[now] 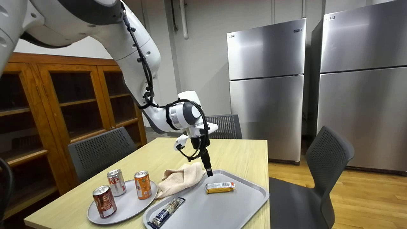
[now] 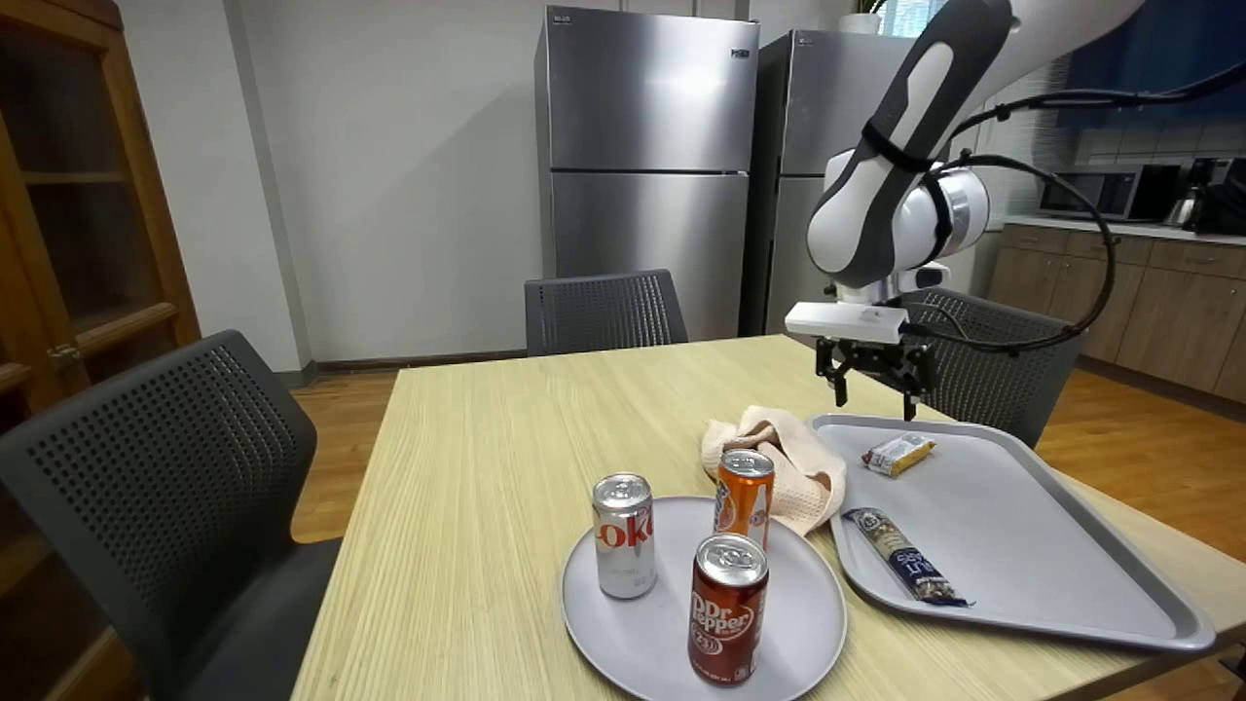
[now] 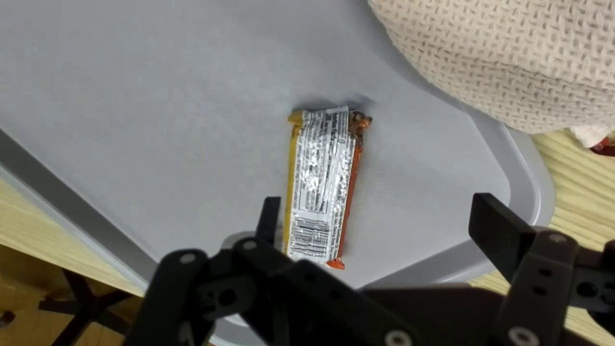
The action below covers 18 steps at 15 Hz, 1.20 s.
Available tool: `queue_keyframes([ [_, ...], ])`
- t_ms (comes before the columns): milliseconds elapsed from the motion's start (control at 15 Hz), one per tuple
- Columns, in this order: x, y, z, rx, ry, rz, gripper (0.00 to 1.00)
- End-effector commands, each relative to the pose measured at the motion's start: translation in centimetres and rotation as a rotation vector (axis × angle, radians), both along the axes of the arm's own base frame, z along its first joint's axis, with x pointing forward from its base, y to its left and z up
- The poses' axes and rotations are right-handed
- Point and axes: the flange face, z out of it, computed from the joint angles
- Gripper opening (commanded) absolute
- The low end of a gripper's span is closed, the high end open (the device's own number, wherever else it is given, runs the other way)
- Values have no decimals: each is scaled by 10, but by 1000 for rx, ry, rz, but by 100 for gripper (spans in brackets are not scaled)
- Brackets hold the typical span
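My gripper is open, its two black fingers wide apart with nothing between them. In an exterior view, the gripper hangs above the far end of the grey tray, pointing down. Nearest to it is a small wrapped bar, yellow and orange with a silvery printed back and barcode. This bar lies flat on the tray, closer to the left finger in the wrist view, apparently below the fingertips. A longer dark-blue and clear nut bar lies near another edge of the tray. A peach cloth is bunched beside the tray.
Beside the tray, a round grey plate holds an orange can, a silver Coke can and a Dr Pepper can, all upright. Chairs surround the wooden table. Refrigerators stand behind.
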Motion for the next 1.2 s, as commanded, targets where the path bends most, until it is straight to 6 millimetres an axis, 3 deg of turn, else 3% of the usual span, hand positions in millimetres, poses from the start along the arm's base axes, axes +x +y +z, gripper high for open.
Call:
queue_keyframes([
  [0, 10, -9, -9, -13, 4, -72, 100],
  [467, 6, -27, -30, -30, 39, -126, 100],
  [1133, -1, -35, -57, -42, 97, -171, 100],
])
